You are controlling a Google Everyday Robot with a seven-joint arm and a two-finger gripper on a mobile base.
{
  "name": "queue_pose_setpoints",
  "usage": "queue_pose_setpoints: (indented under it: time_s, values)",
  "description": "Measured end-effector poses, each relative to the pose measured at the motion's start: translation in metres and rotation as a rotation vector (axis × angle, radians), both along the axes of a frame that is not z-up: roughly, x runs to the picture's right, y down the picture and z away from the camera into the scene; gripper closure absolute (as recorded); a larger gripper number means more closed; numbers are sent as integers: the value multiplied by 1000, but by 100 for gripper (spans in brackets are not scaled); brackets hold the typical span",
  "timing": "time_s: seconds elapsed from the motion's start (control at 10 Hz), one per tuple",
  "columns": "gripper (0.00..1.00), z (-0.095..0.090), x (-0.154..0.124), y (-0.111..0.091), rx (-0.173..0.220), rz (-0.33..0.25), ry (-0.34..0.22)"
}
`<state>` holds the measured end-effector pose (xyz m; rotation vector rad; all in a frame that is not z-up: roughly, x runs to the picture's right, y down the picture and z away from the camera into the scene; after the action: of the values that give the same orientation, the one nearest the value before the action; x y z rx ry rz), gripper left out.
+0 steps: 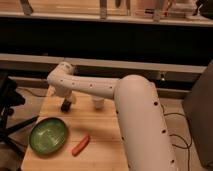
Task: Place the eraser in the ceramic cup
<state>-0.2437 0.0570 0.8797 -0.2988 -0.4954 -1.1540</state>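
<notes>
My gripper (67,100) hangs at the end of the white arm over the back left of the wooden table (102,145), pointing down. Right under it a small dark block, the eraser (65,107), lies on the table. Its outline merges with the gripper's tip, so I cannot tell whether they touch. I see nothing lifted, and the gripper seems open. The ceramic cup (98,103), small and white, stands upright to the right of the gripper, partly behind the arm's forearm.
A wide green bowl (48,135) sits at the front left of the table. An orange carrot-like stick (81,144) lies to its right. The thick white arm (140,120) covers the table's right side. A black stand (9,107) is off the left edge.
</notes>
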Motion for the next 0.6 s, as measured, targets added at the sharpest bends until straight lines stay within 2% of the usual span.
queue_pose_setpoints:
  time_s: [0.6]
  values:
    - [20,18,1,3,-45,22,-13]
